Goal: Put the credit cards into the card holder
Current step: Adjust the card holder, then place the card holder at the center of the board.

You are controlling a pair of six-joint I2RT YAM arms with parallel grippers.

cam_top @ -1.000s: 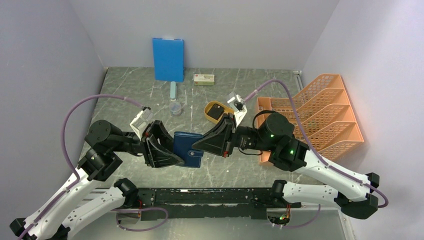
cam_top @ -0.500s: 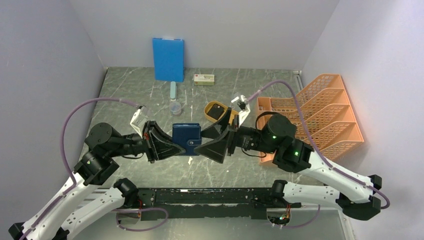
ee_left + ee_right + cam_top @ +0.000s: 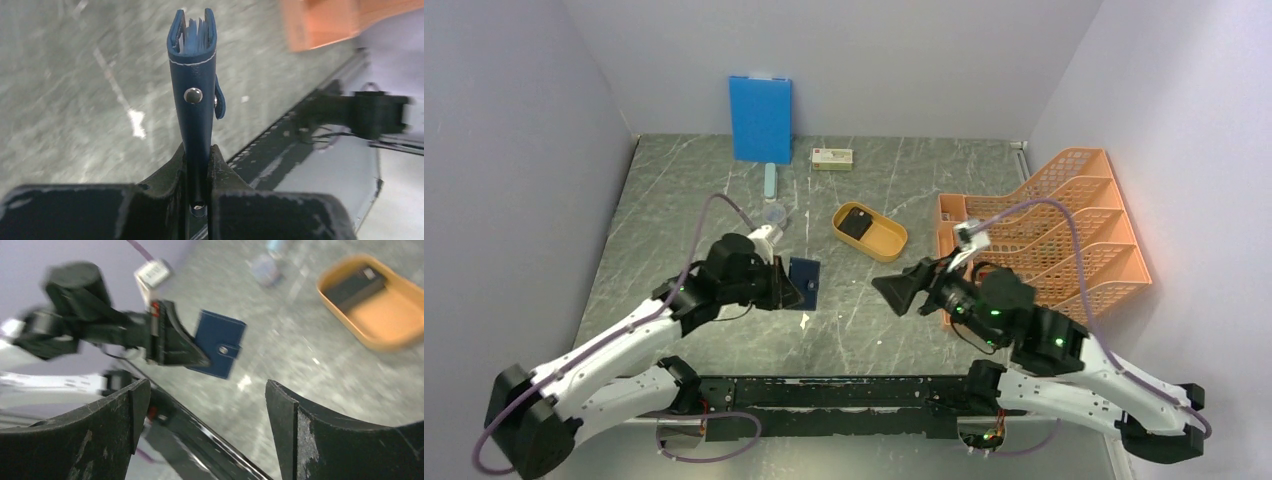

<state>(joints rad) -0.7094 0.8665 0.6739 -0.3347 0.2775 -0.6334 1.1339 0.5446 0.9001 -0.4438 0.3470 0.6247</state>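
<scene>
Navy holder (image 3: 805,281) is in the left end effector (image 3: 197,156), fingers clamped on one thin edge. It stands on edge just left of centre and looks clear of the counter (image 3: 724,180). In the left wrist view, light-blue inner leaves show at the end away from the fingers. The snap tab (image 3: 220,102) lies fastened across the broad face, so I read it as snapped shut. Can't tell if any card is already inside.

Right end effector (image 3: 894,291) is wide open and empty. It sits right of centre by the orange rack (image 3: 1044,235), aimed left at the holder and well apart from it. My read: the left arm acts as a fixture, holding the broad face toward the right arm so the right can work the flap or feed cards.

Yellow tray (image 3: 900,240) sits just far of centre with a dark flat item (image 3: 856,222) in it. Possibly a card, too small to confirm.

Next, as I judge it: the right arm either fetches a card or opens the flap. Risk: with a thin-edge pinch, the holder can pivot when pushed.
</scene>
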